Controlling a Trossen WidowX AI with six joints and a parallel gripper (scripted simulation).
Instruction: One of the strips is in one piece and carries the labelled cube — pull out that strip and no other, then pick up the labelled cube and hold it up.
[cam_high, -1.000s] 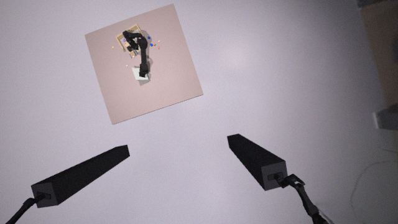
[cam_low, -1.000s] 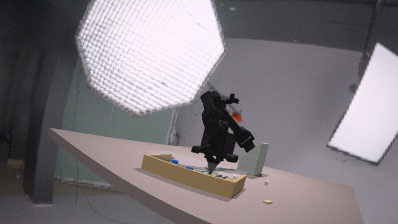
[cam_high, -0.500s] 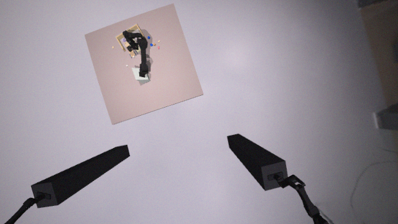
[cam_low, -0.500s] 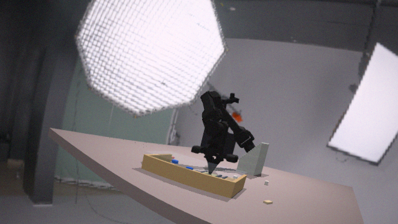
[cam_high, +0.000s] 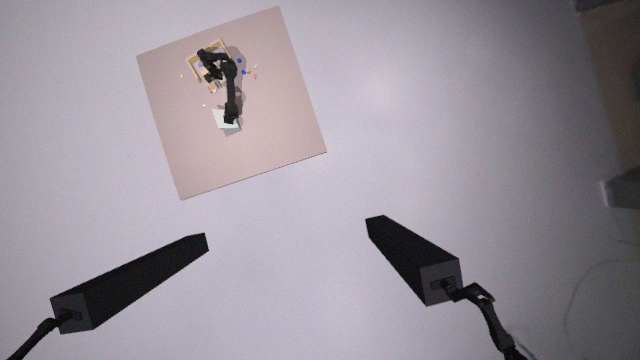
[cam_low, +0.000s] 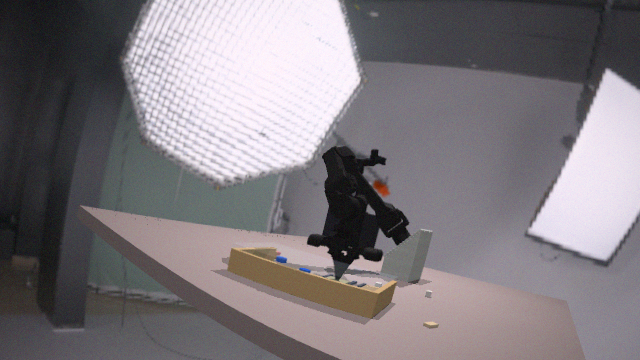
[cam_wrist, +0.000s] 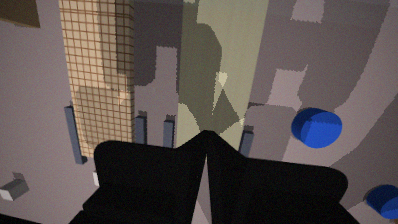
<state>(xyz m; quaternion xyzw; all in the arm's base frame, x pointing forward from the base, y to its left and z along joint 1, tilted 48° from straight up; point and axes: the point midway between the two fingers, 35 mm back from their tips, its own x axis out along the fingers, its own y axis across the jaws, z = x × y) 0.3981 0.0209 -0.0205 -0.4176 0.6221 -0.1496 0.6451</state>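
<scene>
My gripper (cam_wrist: 208, 135) (cam_low: 339, 278) is shut with nothing seen between its fingertips. In the wrist view the tips are over a plain pale yellow-green strip (cam_wrist: 240, 60), low down; whether they touch it cannot be told. A tan strip with a brown grid pattern (cam_wrist: 95, 55) lies to its left. Short grey-blue rails stand beside the strips, such as one rail (cam_wrist: 74, 135) left of the patterned strip and another rail (cam_wrist: 246, 143) right of the plain strip. The fingers hide part of the plain strip. I cannot make out the labelled cube or whether either strip is in one piece.
A low tan-walled frame (cam_high: 194, 71) (cam_low: 300, 285) stands around the work area. Blue round pieces lie to the right in the wrist view, one blue piece (cam_wrist: 320, 128) nearest. A small white block (cam_wrist: 14, 190) lies at lower left. A pale wedge (cam_high: 223, 121) (cam_low: 407, 260) stands near the arm's base.
</scene>
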